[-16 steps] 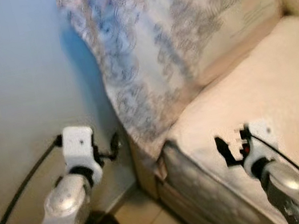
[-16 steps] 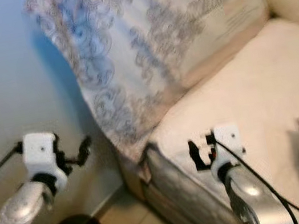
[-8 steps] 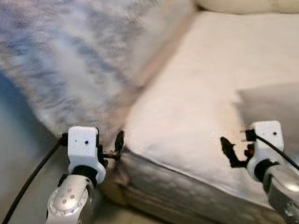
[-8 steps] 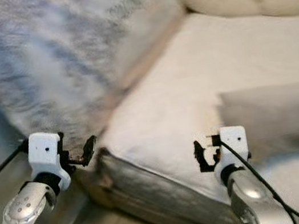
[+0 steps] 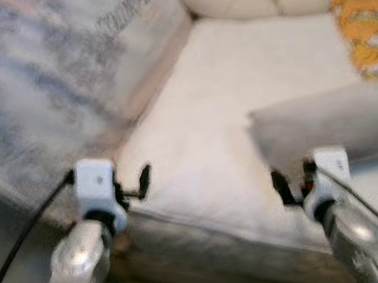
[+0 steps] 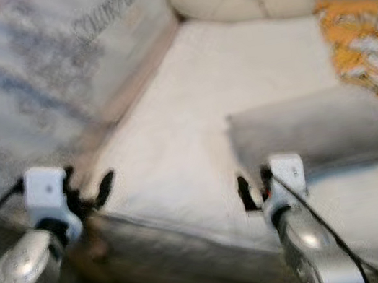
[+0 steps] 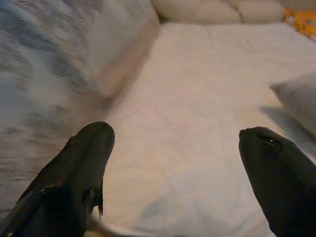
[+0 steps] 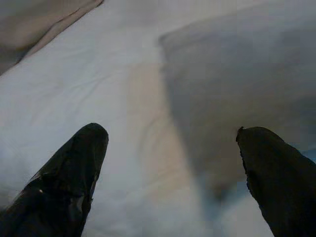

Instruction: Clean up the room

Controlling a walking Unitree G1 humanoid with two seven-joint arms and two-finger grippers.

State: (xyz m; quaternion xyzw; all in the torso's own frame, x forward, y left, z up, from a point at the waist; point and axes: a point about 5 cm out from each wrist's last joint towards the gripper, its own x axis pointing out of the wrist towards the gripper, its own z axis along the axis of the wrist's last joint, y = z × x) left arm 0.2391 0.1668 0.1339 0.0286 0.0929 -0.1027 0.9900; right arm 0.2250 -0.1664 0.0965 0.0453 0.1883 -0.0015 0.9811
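A bed with a white sheet (image 5: 204, 102) lies before me, blurred. A grey pillow (image 5: 329, 128) rests on it at the right, and it is seen close up (image 8: 242, 79) in the right wrist view. My left gripper (image 5: 140, 185) is held open over the bed's near left corner, nothing between its fingers (image 7: 89, 148). My right gripper (image 5: 283, 187) is open just in front of the pillow's near edge, holding nothing.
A large blue-grey patterned cloth (image 5: 26, 89) stands along the bed's left side. A cream bolster (image 5: 253, 4) lies across the far end. An orange patterned cloth (image 5: 374, 35) is at the far right. The mattress's front edge (image 5: 214, 243) is right below my arms.
The whole picture has shifted: the camera has turned right, from the wall and bed corner to the bed's surface. Both arms keep the same raised pose, grippers open.
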